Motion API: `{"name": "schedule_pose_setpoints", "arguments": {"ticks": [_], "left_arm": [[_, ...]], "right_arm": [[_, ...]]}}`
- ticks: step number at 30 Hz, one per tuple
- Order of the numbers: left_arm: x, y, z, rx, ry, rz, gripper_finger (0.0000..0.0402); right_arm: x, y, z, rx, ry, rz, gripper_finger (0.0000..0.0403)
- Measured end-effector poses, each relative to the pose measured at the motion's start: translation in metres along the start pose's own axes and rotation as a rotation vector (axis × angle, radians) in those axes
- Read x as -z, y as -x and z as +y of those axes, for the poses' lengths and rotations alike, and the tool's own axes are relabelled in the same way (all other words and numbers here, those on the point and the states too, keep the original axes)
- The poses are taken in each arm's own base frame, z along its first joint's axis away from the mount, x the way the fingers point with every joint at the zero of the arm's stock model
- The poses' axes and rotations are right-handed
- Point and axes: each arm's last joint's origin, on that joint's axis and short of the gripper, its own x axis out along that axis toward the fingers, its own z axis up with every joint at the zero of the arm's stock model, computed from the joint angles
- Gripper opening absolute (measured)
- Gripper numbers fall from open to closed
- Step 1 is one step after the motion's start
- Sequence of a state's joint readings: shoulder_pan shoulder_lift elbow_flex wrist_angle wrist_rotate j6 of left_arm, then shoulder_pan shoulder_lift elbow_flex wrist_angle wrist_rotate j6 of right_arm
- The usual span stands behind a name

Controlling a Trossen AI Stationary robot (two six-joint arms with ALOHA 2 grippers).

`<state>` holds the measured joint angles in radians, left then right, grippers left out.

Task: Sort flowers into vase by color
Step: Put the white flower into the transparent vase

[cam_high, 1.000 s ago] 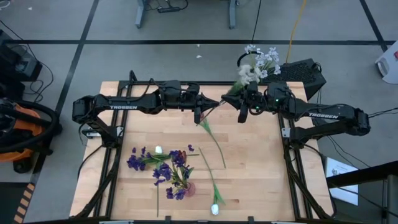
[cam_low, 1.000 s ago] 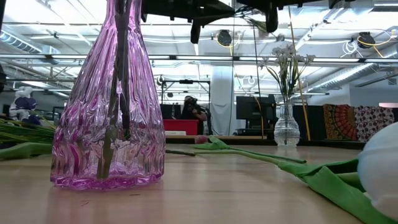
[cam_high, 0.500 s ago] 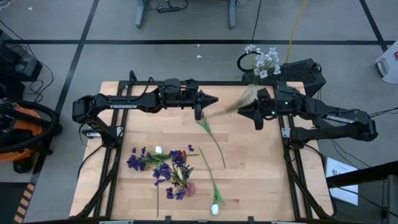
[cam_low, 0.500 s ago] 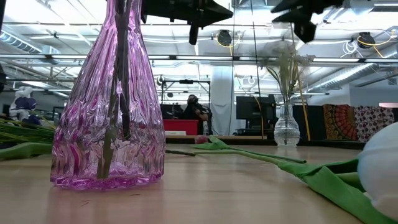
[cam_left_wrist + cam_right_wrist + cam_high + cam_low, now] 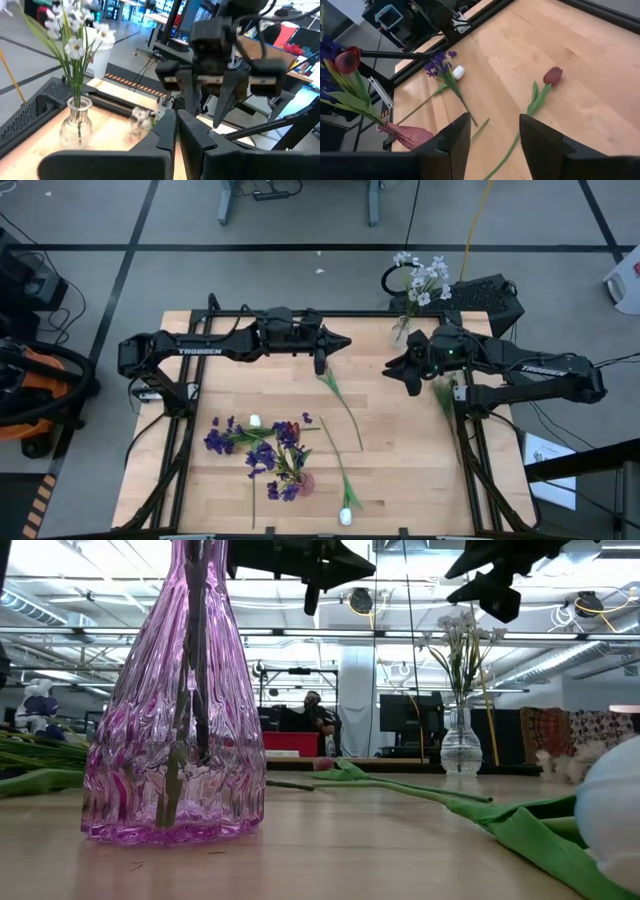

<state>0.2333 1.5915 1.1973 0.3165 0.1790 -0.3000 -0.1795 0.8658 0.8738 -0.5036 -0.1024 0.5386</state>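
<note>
While both arms hang above the far half of the wooden table, we find the right gripper near the right edge with its fingers spread apart and nothing between them — below it in its wrist view lie the boards and scattered flowers. A white blossom spray lies at the table's right edge, just beside that arm; we cannot tell whether it touches the arm. The left gripper hovers near the middle of the far edge, its two fingers nearly together, and we see nothing pinched between them. Just under it a dark red tulip lies on the boards, bud toward the far side, stem trailing toward the centre. A clear vase at the far right corner holds white blossoms, upright. Toward the near left, the pink vase holds purple flowers — it stands upright in the low view — with more purple sprays and a white bud lying beside it. A white tulip lies by the near edge.
</note>
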Motion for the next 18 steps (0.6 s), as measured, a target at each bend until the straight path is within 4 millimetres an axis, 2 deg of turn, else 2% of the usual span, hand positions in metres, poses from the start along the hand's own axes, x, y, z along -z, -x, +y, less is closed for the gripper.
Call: {"name": "schedule_pose_setpoints", "arguments": {"ticks": [4,8,14,18], "left_arm": [[0.0,0.0,0.001,-0.016,0.003,0.002,0.0027],[0.001,0.0,0.002,-0.035,0.009,0.004,0.0028],[0.002,0.0,0.002,-0.039,0.012,0.016,0.0029],[0.002,0.0,0.002,-0.039,0.013,0.017,0.0029]], "right_arm": [[-0.002,-0.002,0.001,-0.013,0.002,-0.017,0.0159],[0.005,-0.002,-0.003,0.034,-0.062,0.056,0.016],[0.032,0.003,-0.023,0.345,-0.229,0.285,0.016],[0.044,0.0,-0.032,0.532,-0.27,0.408,0.016]]}}
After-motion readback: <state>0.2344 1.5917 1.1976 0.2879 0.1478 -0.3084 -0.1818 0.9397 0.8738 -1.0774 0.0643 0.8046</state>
